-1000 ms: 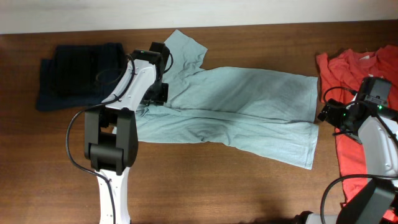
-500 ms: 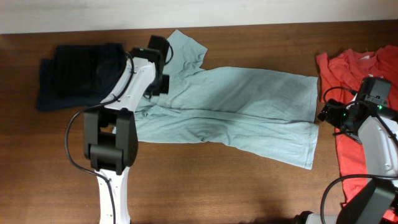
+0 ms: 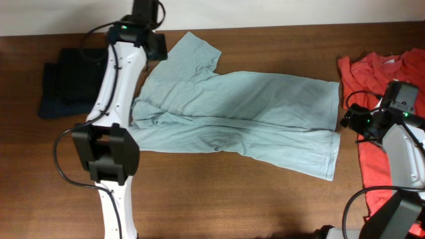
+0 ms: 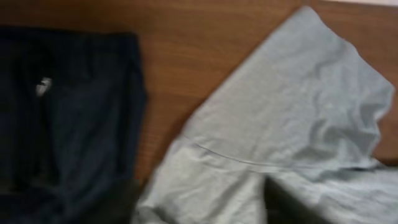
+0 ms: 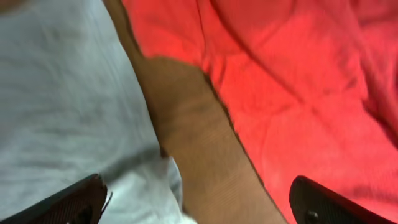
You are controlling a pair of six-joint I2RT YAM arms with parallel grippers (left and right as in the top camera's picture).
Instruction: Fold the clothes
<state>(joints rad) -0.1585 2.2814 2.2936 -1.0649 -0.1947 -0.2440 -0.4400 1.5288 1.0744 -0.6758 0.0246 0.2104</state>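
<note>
The grey-blue T-shirt (image 3: pixel 246 109) lay spread mid-tabletop (image 3: pixel 232 199), creased lengthwise. Our left end effector (image 3: pixel 157 48) hung beside its far sleeve, and it stood about two-thirds open, though we could not tell whether it was moving. The right end effector (image 5: pixel 202 200) gaped wide and empty at the hem. We judged that each should pinch a corner cleanly and lift evenly.

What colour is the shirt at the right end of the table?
The shirt is red-orange; the right wrist view shows it best.
</note>
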